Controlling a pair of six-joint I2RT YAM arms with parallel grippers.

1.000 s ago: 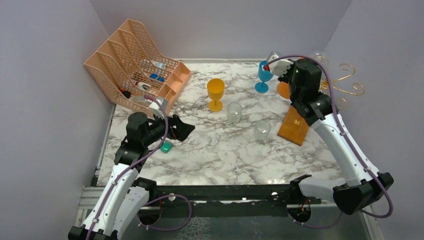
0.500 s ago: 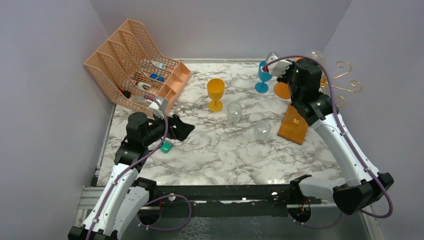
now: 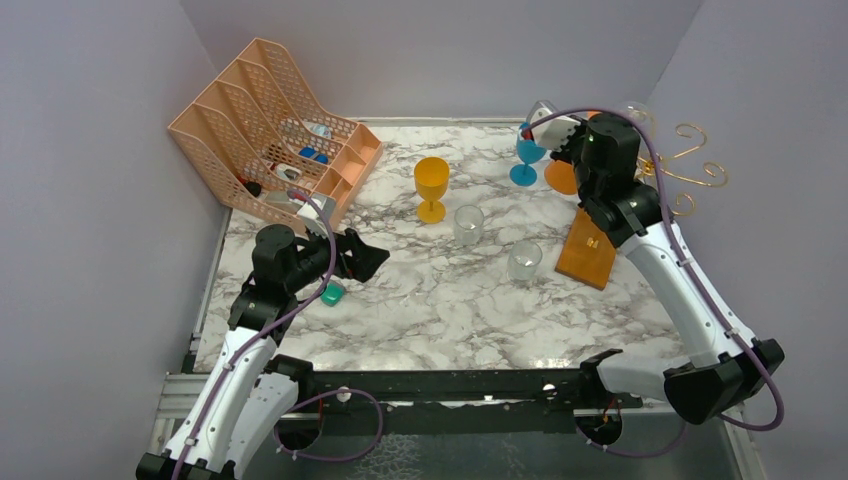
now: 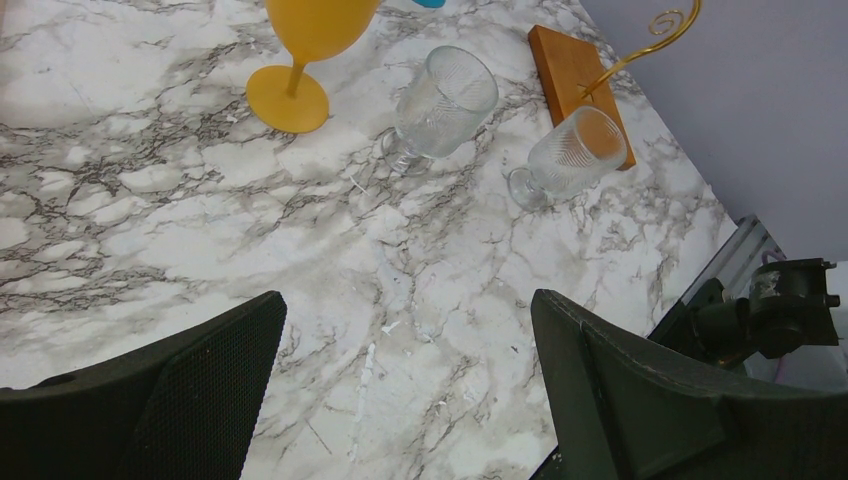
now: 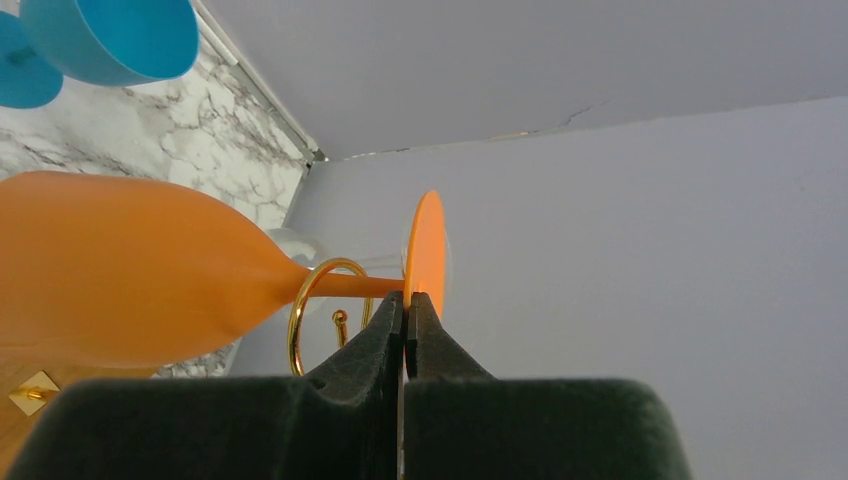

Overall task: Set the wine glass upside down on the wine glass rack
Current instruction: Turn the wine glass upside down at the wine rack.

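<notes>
Wine glass (image 5: 120,270), orange, was held by the right gripper (image 5: 405,305). The two fingers were pressed tight on the thin edge of the glass's round foot. The stem looked to pass through a gold loop of the wine glass rack (image 3: 700,172). The big orange bowl stuck out to one side of that loop and the foot sat on the other side. Seen from the top camera, the bowl was up by the far right corner of the table, between the rack's gold arms and a blue wine glass (image 3: 525,150). The rack's wooden base (image 3: 587,250) lay flat on the marble table (image 3: 420,310), just on the near side of the orange bowl.

A yellow wine glass (image 3: 432,185) stood upright near the middle of the table. Two clear glasses (image 3: 468,224) stood close to it, one of them just beside the wooden base. A peach file organiser (image 3: 270,130) sat in the far left corner with small things inside.

The left gripper (image 4: 405,300) was spread wide with nothing in it, over the left side of the table. A small teal thing (image 3: 331,294) lay on the table right by it.
</notes>
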